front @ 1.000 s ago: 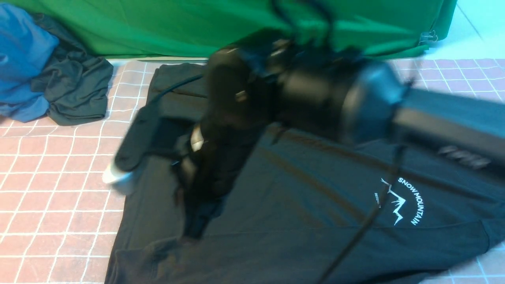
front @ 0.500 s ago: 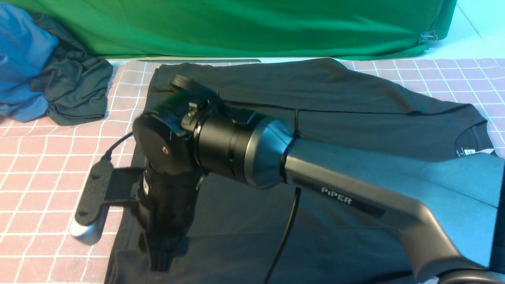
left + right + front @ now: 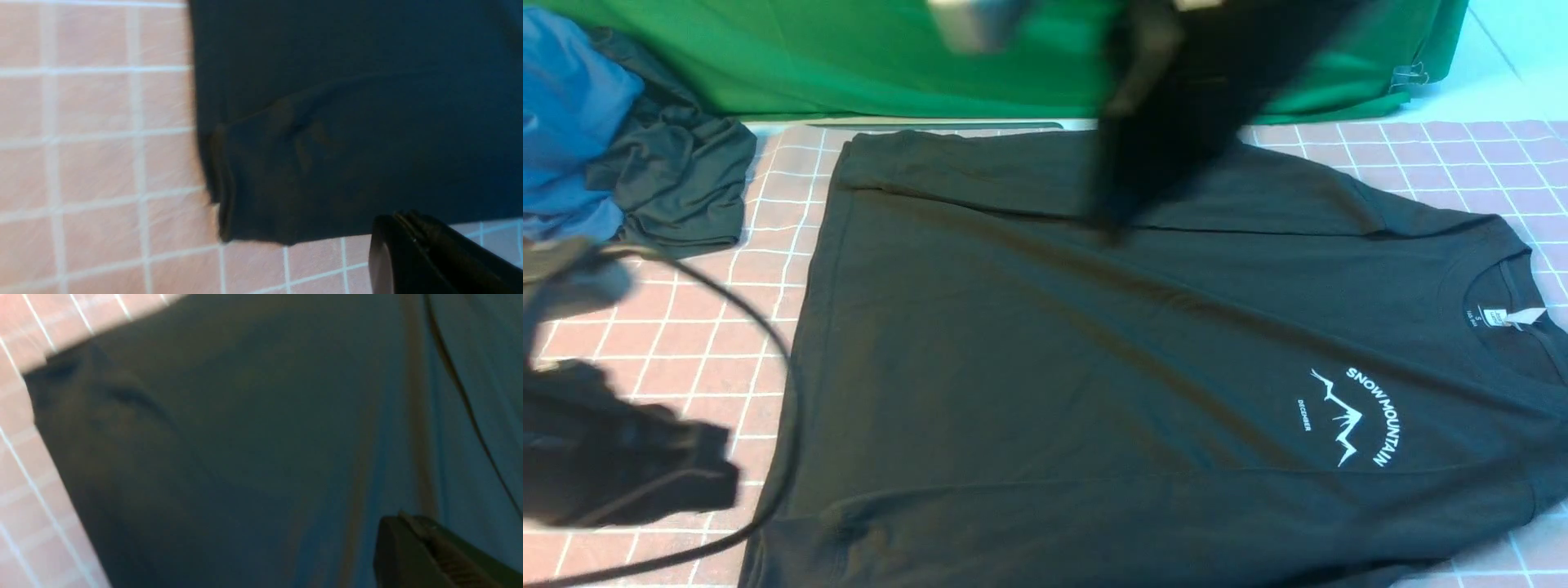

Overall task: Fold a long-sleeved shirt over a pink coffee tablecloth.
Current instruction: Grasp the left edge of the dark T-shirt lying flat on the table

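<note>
Two grippers listed, both empty.

- Left gripper [image 3: 402,222]: fingers [image 3: 433,261] pressed together with nothing between them. Its wrist view shows it beside a hem corner of the shirt, over bare tablecloth. It touches neither.
- Left arm [image 3: 613,465]: blurred dark mass at the near left edge, over the tablecloth. A black cable [image 3: 783,359] loops beside the shirt's hem.
- Long-sleeved shirt [image 3: 1094,367]: black, spread flat on the pink coffee tablecloth [image 3: 645,327], hem to the left and crew neck to the right. It has a white "SNOW MOUNTAIN" print [image 3: 1352,416] on the chest and a white neck label [image 3: 1507,317] inside the collar. A fold line runs along its far side.
- Right gripper [image 3: 404,520]: fingers [image 3: 441,559] closed on each other, holding nothing, above the shirt's body.
- Right arm [image 3: 1168,106]: blurred, raised above the shirt's far edge.
- Dark grey-green garment [image 3: 678,188] and blue garment [image 3: 572,122]: heaped together at the far left.
- Green cloth [image 3: 849,57]: along the back.
</note>
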Controlling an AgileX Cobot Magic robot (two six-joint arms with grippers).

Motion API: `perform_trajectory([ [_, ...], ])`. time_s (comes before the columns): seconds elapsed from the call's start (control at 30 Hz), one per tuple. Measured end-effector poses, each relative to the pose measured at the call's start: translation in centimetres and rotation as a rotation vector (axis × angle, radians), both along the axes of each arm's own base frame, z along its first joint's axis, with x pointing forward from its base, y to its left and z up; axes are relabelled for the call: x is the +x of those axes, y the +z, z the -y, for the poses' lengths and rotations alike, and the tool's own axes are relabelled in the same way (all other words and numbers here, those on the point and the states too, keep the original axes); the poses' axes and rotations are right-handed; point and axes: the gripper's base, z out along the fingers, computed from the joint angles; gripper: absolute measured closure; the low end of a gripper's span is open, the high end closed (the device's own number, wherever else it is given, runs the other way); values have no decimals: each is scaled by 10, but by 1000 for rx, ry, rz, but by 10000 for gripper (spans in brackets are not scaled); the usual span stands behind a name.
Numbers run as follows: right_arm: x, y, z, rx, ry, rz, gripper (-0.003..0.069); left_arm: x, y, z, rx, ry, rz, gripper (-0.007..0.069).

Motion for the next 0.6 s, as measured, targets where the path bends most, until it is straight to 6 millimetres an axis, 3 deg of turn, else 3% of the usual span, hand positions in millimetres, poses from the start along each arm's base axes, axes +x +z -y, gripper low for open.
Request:
perform_trajectory([
  [0.13, -40, -6, 57, -11, -53, -32, 621, 23, -24, 1, -13, -44, -102, 610],
  [0.3, -91, -20, 101, 90, -84, -45, 622, 36, -45, 14, 93, -140, -151, 610],
  [0.47, -125, -28, 123, 145, -69, -11, 623, 46, -54, 33, 271, -159, -106, 606],
  [0.6, -141, -34, 134, 163, -66, 7, 623, 53, -56, 35, 332, -123, -75, 559],
])
